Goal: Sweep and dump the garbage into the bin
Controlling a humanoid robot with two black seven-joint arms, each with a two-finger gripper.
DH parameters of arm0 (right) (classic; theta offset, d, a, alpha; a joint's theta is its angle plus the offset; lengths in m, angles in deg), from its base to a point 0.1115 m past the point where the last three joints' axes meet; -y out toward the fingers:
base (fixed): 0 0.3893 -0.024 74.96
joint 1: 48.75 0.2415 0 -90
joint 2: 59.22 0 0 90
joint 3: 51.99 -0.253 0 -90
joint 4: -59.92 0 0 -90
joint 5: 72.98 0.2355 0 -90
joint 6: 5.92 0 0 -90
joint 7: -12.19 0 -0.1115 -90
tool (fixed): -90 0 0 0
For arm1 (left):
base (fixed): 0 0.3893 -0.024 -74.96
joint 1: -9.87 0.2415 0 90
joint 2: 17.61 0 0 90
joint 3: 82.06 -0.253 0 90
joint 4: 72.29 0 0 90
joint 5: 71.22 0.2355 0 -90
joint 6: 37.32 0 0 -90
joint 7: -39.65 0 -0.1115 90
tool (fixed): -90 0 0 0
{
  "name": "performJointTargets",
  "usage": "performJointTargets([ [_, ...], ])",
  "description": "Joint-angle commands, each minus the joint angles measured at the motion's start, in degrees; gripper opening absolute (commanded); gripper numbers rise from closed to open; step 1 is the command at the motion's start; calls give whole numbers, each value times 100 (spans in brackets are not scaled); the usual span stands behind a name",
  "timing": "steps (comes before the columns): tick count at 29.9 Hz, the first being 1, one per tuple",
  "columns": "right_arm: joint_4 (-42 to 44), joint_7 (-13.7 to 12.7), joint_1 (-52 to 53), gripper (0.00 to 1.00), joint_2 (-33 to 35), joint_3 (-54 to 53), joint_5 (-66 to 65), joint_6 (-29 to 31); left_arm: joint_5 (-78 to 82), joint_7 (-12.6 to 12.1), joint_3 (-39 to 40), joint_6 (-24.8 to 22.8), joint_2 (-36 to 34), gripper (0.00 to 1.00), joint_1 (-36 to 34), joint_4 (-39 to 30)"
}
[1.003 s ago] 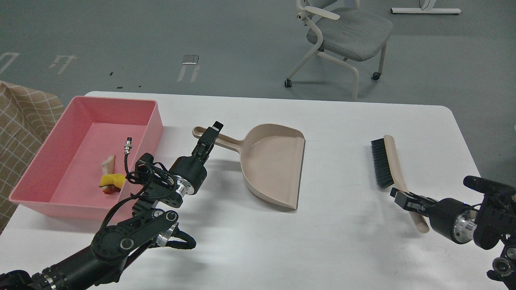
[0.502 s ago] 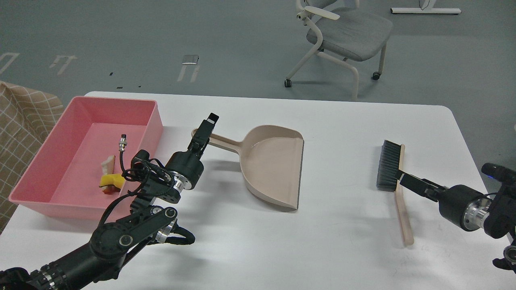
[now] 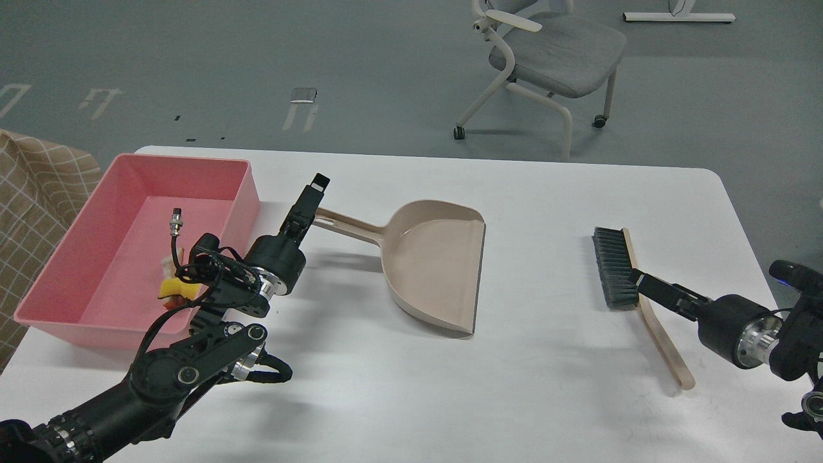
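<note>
Yellow garbage (image 3: pixel 171 287) in bin (image 3: pixel 77 257) half-hidden (left arm).

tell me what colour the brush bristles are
Black, or very dark grey, on the brush with its beige handle, in the head view.

We note the bin (image 3: pixel 77 257): a large, shallow pink plastic tub, rectangular with rounded corners, open side up. It sits flat on the white surface at the far left, its long axis running from near-left to far-right, its walls flaring slightly outward toward the rim. We see no lid on it.

The garbage (image 3: pixel 170 283) lies inside the bin, on its floor near the near-right wall. We make out a yellow sponge piece (image 3: pixel 170 287) and, touching it on the far side, a pale bread slice (image 3: pixel 168 263). Both are partly hidden behind black cabling, so their exact poses are unclear to us.
</note>
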Motion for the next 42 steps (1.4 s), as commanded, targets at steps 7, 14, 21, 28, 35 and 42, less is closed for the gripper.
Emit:
performJointTargets([
  [7,0,8,130,96,9,-34,17,0,-43,182,27,61,-222,99,-278,216],
  [14,105,8,420,97,9,-156,192,0,-105,182,106,52,-442,99,-366,119],
  [21,35,8,789,97,-17,-955,877,0,-772,155,141,8,-424,99,-612,-328],
  [28,26,0,1158,97,-456,-1791,1757,0,-1001,155,132,-18,76,99,-1131,-601],
  [35,-18,8,1308,97,-1194,-2222,2968,0,-1773,23,211,-1274,156,99,-1535,-1199],
  [42,-35,0,1659,97,-1423,-2257,3673,0,-3189,-144,870,-2249,235,99,-2054,-1041],
])
